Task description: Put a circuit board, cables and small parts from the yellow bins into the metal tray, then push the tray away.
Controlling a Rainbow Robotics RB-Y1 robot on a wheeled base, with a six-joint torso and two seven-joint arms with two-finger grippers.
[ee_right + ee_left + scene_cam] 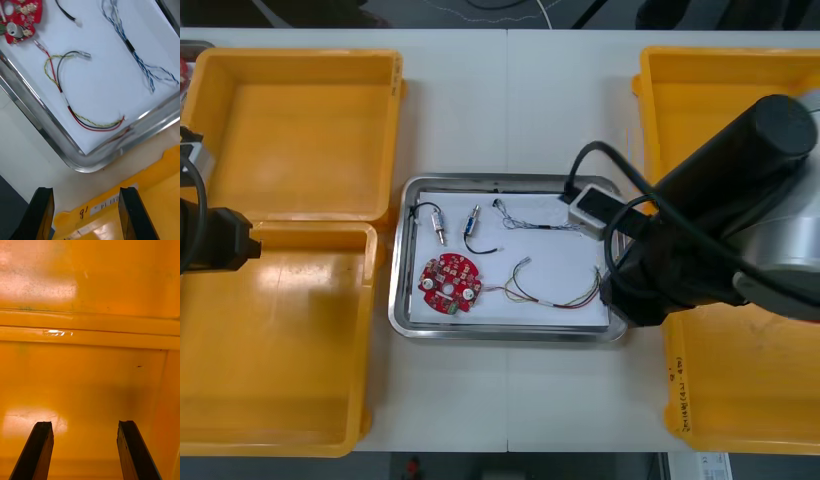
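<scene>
Four yellow bins [300, 130] are flanking your table [510, 110], two down the left side of the front view and two down the right. Your right arm [720, 200] is extending from the right edge over the right-hand bins and is covering the tray's lower right corner. In its wrist view, the right gripper [86, 191] is hanging over a bin's rim just beside that tray corner, with its fingers standing wide apart. Your left arm [220, 240] is sitting at the left edge, between the two left bins. The left gripper [84, 423] is hovering over a bin's floor, its fingers likewise spread wide.

The metal tray [402, 300], white inside, is lying at the centre of the frame between the bins. Inside it:
- The round red circuit board [449, 283] is resting at lower left.
- The red and yellow cable [555, 295] is lying at lower right.
- The twisted blue and white cable [530, 222] is lying at upper right.
- Two small metal parts [438, 222] are lying at upper left, each with a black cable [66, 12] trailing from it.
</scene>
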